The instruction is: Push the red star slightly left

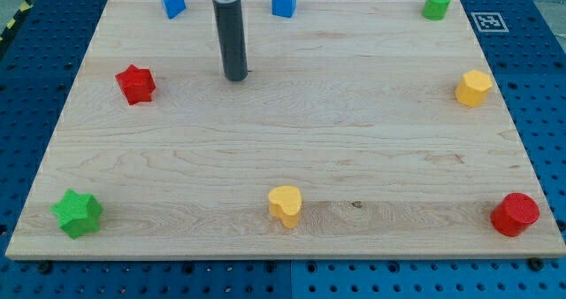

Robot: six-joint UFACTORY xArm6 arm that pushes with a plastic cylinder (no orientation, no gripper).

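Red marks our target: the red star (135, 84) sits near the desk's (292, 149) left edge, toward its top-left corner. We carry no jaws to clench or release, only a rod, and my tip (236, 78) rests on bare wood to the star's right, apart from it, roughly level. That side suits a leftward shove, we judge.

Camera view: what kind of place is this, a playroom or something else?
Probably a robot lab bench, not a playroom. A wooden board lies on a blue table full of holes, a printed marker sits beside it, and my tip stands right of the red star.
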